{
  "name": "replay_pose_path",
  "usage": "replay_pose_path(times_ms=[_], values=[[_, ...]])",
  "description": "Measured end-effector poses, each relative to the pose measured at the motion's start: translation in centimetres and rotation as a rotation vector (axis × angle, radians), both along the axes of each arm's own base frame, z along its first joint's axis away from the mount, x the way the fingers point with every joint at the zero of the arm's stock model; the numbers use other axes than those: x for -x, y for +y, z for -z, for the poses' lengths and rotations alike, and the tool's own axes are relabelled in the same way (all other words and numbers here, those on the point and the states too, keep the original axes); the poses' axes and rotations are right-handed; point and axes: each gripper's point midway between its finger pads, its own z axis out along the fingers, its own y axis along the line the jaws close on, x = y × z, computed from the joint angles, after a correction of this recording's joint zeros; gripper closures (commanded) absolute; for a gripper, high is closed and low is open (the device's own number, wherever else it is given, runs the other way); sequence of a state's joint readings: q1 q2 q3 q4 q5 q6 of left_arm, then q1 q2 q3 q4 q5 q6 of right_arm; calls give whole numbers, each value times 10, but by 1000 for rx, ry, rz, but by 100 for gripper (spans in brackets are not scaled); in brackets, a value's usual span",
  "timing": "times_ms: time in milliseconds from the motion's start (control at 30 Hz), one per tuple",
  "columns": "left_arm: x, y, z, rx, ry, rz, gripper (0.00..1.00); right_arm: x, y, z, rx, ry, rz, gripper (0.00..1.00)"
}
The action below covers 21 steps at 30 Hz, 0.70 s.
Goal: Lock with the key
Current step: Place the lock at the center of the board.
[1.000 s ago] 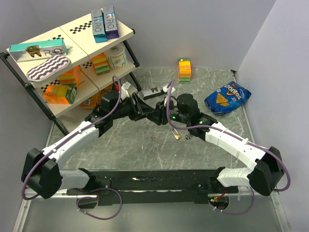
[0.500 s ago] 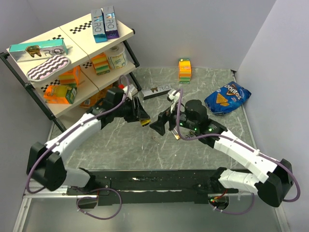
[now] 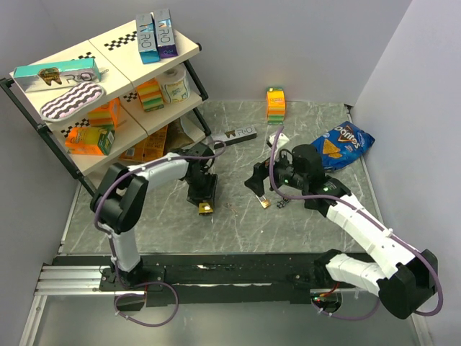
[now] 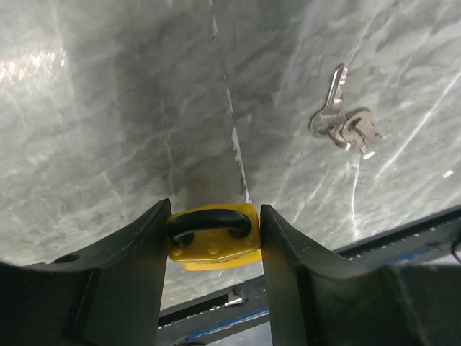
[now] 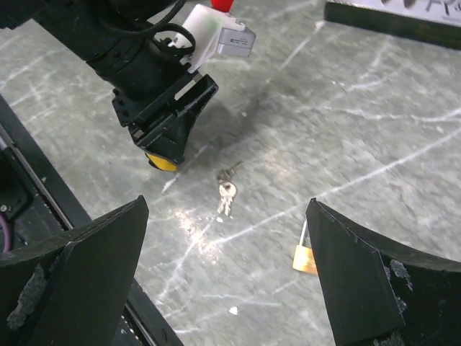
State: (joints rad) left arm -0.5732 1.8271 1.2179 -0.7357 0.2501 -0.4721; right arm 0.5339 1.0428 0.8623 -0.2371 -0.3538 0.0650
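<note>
Grey stone-patterned tabletop (image 3: 317,122), glossy with pale veins, fills our view, walled in by plain white panels. At its far left corner leans a black-framed shelf (image 3: 189,49) with cream boards and chequered strips, stacked with cartons and orange packs. From the near edge we see two arms in white shells with black joints. Both arms reach in toward the middle. A crinkly blue chip bag (image 3: 338,146) lies far right, a long dark box (image 3: 234,134) lies near the shelf foot, and a small orange carton (image 3: 275,104) stands by the back wall. The left pincer (image 4: 214,216) points down, low over the stone left of centre, its two black wedge-shaped fingers clamped on the sides of the lock (image 4: 216,249). The lock is a smooth yellow block with a dark curved shackle that faces the wrist camera. We cannot tell whether the block touches the table. The right pincer (image 5: 227,207) hangs over the middle of the table with its scuffed black fingers spread as wide as they go, gripping and touching nothing. On the stone between the two pincers lies the key (image 4: 342,126), a little bunch of thin silvery keys on a ring, apart from the lock and from both pincers. Near it, by the right pincer's finger, sits a small brass-coloured padlock (image 5: 304,258) with a thin shackle.
</note>
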Motion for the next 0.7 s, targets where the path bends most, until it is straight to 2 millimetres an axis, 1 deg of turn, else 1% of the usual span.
replay_pose_path(times_ms=[67,233,267,333,367,400,433,467,500,533,633,667,700], values=[[-2,-1,4,-32,5,11,93,-1,-5,3,8,12,11,1],[-11,-13,11,-54,-9,33,91,1,-9,11,19,35,15,1],[-12,-14,12,-58,-5,35,85,1,-10,12,22,39,16,1],[-12,-15,12,-64,0,35,79,2,-11,15,27,45,18,1],[-12,-15,13,-67,4,35,67,2,-12,15,28,48,19,1],[-12,-15,13,-68,6,34,61,1,-13,15,28,49,21,1],[-12,-15,13,-70,10,34,57,1,-13,15,27,50,22,1],[-12,-15,13,-72,11,34,48,1,-14,15,27,51,24,1],[-12,-15,13,-74,13,34,44,0,-14,15,27,52,25,1],[-12,-15,13,-74,14,34,31,0,-15,16,26,54,26,1],[-13,-16,13,-72,15,28,13,0,-16,16,26,57,28,0],[-15,-16,12,-73,10,29,12,0,-16,16,26,56,28,1],[-16,-17,11,-70,6,29,6,0,-17,16,28,57,27,0]])
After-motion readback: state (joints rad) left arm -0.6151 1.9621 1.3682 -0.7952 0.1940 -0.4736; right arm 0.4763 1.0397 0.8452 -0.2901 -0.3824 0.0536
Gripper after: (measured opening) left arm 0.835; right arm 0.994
